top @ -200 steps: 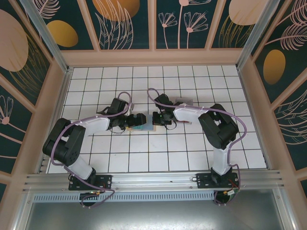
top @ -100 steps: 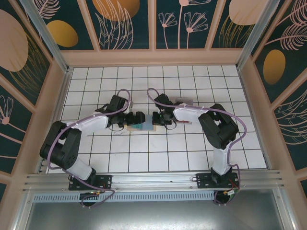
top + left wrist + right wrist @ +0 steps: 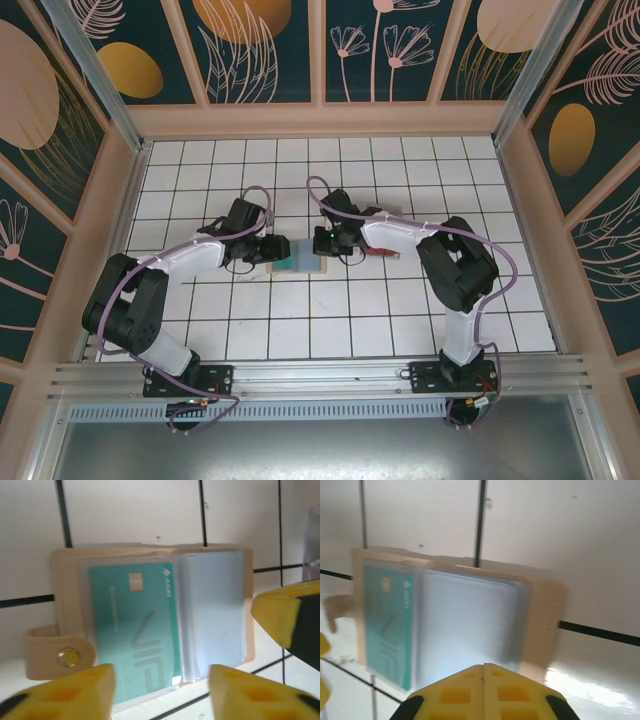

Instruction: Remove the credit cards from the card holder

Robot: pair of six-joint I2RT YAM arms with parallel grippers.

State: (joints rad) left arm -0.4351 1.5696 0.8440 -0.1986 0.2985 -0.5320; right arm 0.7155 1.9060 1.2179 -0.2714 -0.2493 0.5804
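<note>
the card holder [image 3: 64,605] lies spread open on the white tiled table [image 3: 130,510], in the middle of the left wrist view and near the centre of the overhead view, between the two arms. a teal card [image 3: 135,630] with a gold chip sits in its left clear sleeve; the right sleeve looks blue-grey. the left gripper [image 3: 161,694] hovers at the holder's lower edge, jaws parted, clamping nothing. the right gripper [image 3: 483,682] has its jaws clenched together, empty, at the holder's edge.
</note>
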